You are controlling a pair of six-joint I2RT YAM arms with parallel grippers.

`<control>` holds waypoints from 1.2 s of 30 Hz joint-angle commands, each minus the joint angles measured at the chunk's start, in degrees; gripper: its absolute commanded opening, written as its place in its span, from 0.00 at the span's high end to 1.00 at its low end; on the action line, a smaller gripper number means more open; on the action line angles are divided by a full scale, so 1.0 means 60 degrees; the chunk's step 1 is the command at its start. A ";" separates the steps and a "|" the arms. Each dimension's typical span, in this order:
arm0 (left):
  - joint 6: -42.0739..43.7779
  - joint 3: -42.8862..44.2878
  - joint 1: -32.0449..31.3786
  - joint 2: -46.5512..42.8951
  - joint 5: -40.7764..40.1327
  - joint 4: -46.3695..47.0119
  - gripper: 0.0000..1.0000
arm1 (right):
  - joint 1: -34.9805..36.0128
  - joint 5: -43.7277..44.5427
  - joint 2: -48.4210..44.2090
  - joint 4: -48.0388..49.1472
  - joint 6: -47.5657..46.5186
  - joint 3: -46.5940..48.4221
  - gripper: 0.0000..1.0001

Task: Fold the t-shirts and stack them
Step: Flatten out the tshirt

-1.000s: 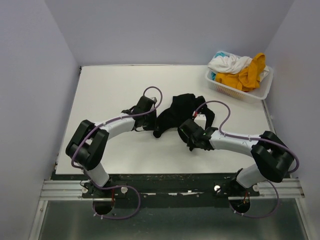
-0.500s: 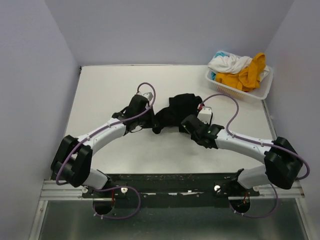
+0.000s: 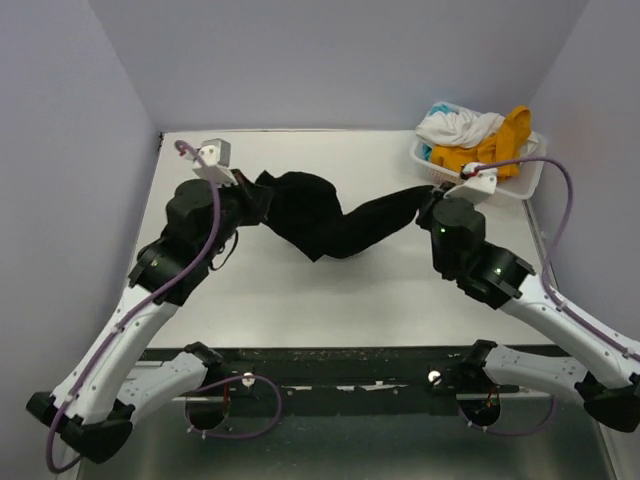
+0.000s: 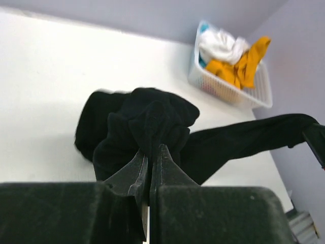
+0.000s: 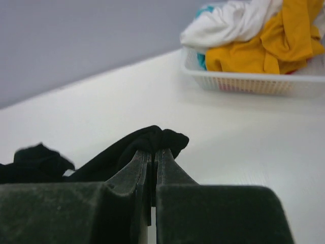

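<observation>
Top external view first: the black t-shirt [image 3: 325, 220] is strung out between the two arms above the middle of the worktop [image 3: 240, 300]; it sags in the centre like a hammock, and I can't tell whether the low part touches the surface; the left arm [image 3: 175, 260] has its end a little left of centre, toward the back, the right arm [image 3: 480, 265] has its end just beside the white basket [image 3: 522, 187] at the far right.

Left wrist cam: left jaws pinched together on a bunched wad of the black fabric [image 4: 152, 117]; the rest of the shirt trails off to the right as a long band.

Right wrist cam: right jaws likewise squeezed tight on a small fold of black cloth [image 5: 152, 138]; basket sits close behind.

Other shirts are all heaped in that basket: a white one [image 3: 455, 125] at the back, a mustard-yellow one [image 3: 495, 150] draped over the front and rim, a bit of teal [image 5: 202, 61] peeking out underneath.
</observation>
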 commanded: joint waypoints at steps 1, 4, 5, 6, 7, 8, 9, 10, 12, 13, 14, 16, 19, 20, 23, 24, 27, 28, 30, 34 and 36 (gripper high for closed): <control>0.0616 0.0510 -0.0037 -0.1511 -0.1517 -0.0434 1.00 | 0.0030 -0.0515 -0.1358 0.2220 -0.2131 0.0297 0.99; 0.0847 0.0911 -0.0039 -0.2252 -0.1766 -0.0485 1.00 | 0.0026 -0.1490 -0.1904 0.2206 -0.2307 0.0974 0.99; 0.0950 0.1017 -0.0041 -0.2427 -0.1850 -0.0501 1.00 | 0.0030 -0.1939 -0.1996 0.2119 -0.2344 0.1280 0.99; 0.1033 0.1167 -0.0036 -0.2629 -0.1967 -0.0534 1.00 | 0.0023 -0.2318 -0.2046 0.2002 -0.2356 0.1555 0.99; 0.1069 0.1342 -0.0041 -0.2759 -0.2149 -0.0660 1.00 | 0.0022 -0.2688 -0.2064 0.1843 -0.2401 0.1888 0.99; 0.1092 0.1514 -0.0037 -0.2896 -0.2301 -0.0790 1.00 | 0.0023 -0.2916 -0.2043 0.1738 -0.2456 0.2132 0.99; 0.1167 0.1685 -0.0041 -0.3025 -0.2391 -0.0865 1.00 | 0.0030 -0.3130 -0.1999 0.1660 -0.2521 0.2406 0.99; 0.1254 0.1843 -0.0040 -0.3104 -0.2434 -0.0883 1.00 | 0.0022 -0.3256 -0.1948 0.1612 -0.2636 0.2690 0.99; 0.1434 0.2265 -0.0039 -0.3228 -0.2452 -0.0866 1.00 | 0.0022 -0.3618 -0.1750 0.1531 -0.2863 0.3234 0.99; 0.1558 0.2504 -0.0041 -0.3251 -0.2372 -0.0849 1.00 | 0.0022 -0.3876 -0.1662 0.1504 -0.2982 0.3453 0.99; 0.1699 0.2685 -0.0034 -0.3249 -0.2310 -0.0819 1.00 | 0.0023 -0.4094 -0.1548 0.1476 -0.3045 0.3694 0.99; 0.1849 0.2912 -0.0040 -0.3157 -0.2399 -0.0716 1.00 | 0.0022 -0.4306 -0.1313 0.1286 -0.2984 0.4173 0.99; 0.2020 0.3160 -0.0041 -0.2557 -0.2877 -0.0660 1.00 | 0.0026 -0.4265 -0.0817 0.1306 -0.3011 0.4625 0.99; 0.2123 0.3270 -0.0041 -0.2249 -0.3043 -0.0724 1.00 | 0.0033 -0.4068 -0.0532 0.1257 -0.3079 0.4790 0.99; 0.2497 0.3568 0.0066 -0.1229 -0.3696 -0.0763 1.00 | 0.0022 -0.3132 0.0438 0.1262 -0.3586 0.5185 0.99; 0.2461 0.3694 0.0222 -0.0808 -0.3885 -0.0811 1.00 | 0.0026 -0.2799 0.0740 0.1293 -0.3723 0.5266 0.99; 0.2025 0.4192 0.1627 0.0435 -0.2301 -0.1091 1.00 | 0.0014 -0.1758 0.1772 0.1860 -0.4403 0.5316 0.99; 0.1748 0.4438 0.2252 0.0991 -0.1143 -0.1196 1.00 | -0.0065 -0.1677 0.2078 0.1976 -0.4555 0.5366 0.99; 0.1235 0.5196 0.3208 0.2101 0.0228 -0.1499 1.00 | -0.0518 -0.2141 0.2872 0.2011 -0.4489 0.5600 0.99; 0.1019 0.8834 0.4232 0.5113 0.2409 -0.2774 1.00 | -0.2308 -0.5033 0.4982 0.0862 -0.3098 0.7497 0.99; 0.0738 1.2605 0.4665 0.7302 0.3689 -0.4256 1.00 | -0.3003 -0.6281 0.6236 0.0367 -0.2682 0.9165 0.99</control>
